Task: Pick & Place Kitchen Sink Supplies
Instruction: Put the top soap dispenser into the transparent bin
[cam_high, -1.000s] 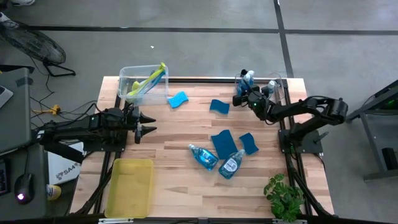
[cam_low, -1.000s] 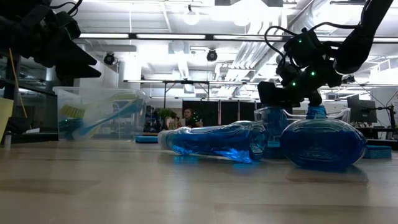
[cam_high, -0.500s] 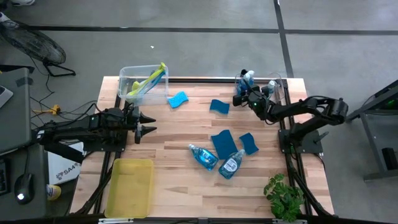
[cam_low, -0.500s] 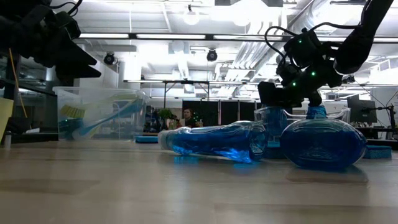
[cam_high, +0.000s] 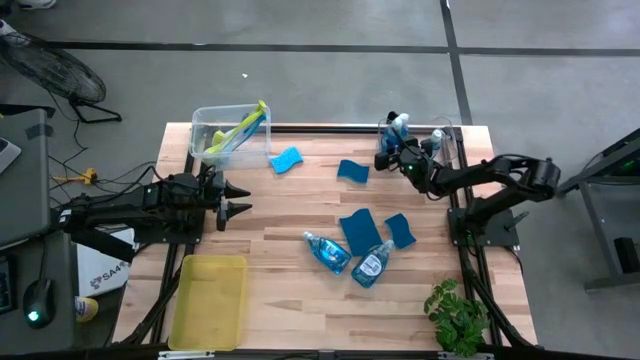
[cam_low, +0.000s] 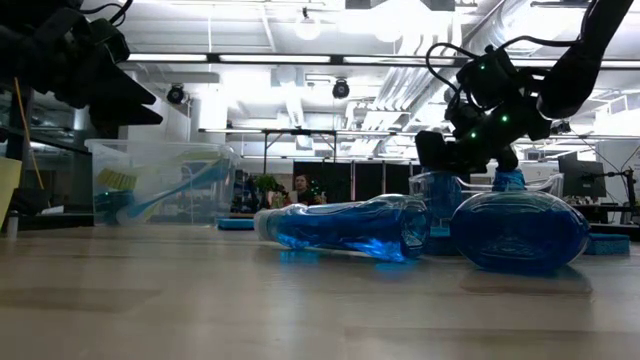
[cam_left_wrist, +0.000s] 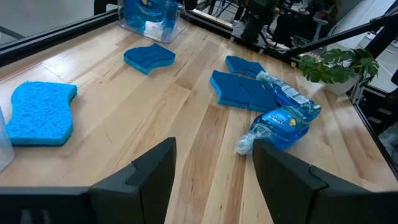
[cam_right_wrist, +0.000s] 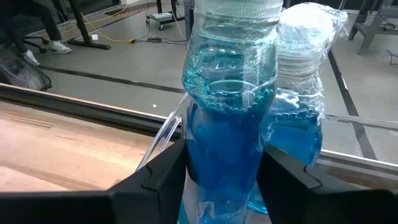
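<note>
The surface (cam_high: 290, 215) is pale wood planks with a smooth, faintly satin finish. The sponges (cam_left_wrist: 37, 114) look porous and matt. The soap bottles (cam_right_wrist: 230, 124) are clear glossy plastic, some wrapped in crinkled film. The tray (cam_high: 208, 300) is translucent plastic.

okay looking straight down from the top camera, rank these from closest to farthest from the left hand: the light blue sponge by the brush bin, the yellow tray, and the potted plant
From the left hand:
1. Light blue sponge, past the hand toward the table's back edge, beside the brush bin.
2. Yellow tray, at the near left corner.
3. Potted plant, at the near right corner.
</note>
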